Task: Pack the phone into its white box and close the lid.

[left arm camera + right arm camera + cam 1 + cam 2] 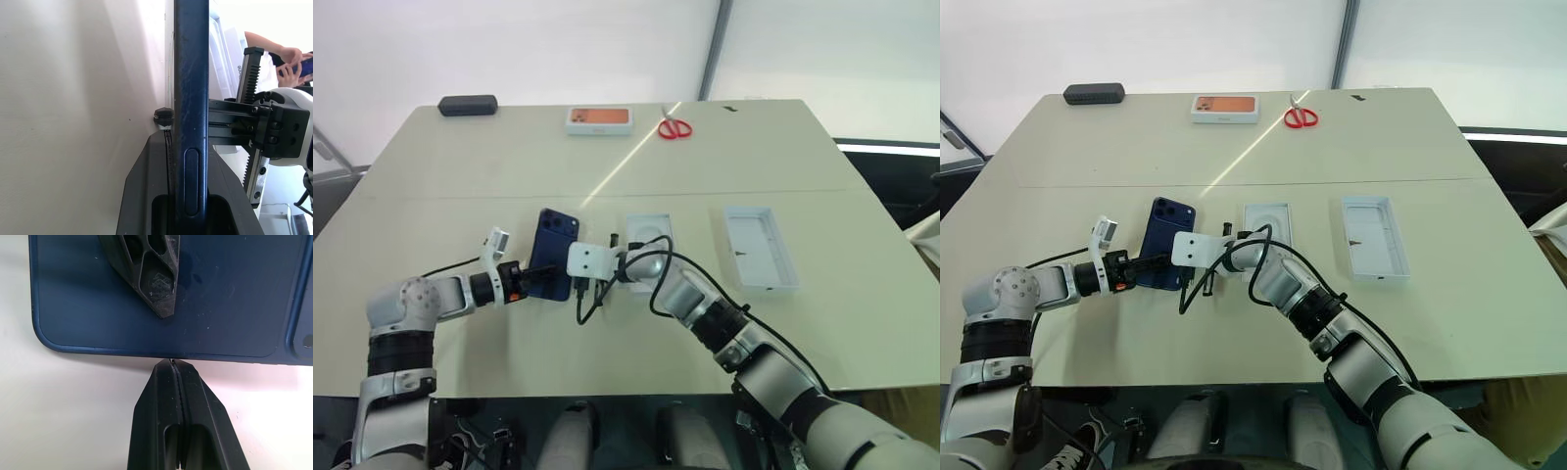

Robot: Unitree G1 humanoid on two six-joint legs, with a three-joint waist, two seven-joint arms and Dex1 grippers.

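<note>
Phone (pixel 551 253) sits pinched on edge in the left claw (pixel 530 278), just beside the right claw (pixel 171 363), whose fingers are pressed together against its rim, so a nudge could twist it loose onto the tabletop (pixel 509 166).

Both arms (pixel 421 299) are showing silver-grey shells with black joint bands; black cables are looping past a white wrist bracket (pixel 589 260).

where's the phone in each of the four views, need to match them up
Left eye view: the phone left of centre in the left gripper.
Right eye view: left of centre, camera bump at its far corner.
Left wrist view: edge-on, a vertical dark blue strip between the left gripper's fingers.
Right wrist view: glossy blue back across the top.
Shared landmark: the left gripper's finger.
</note>
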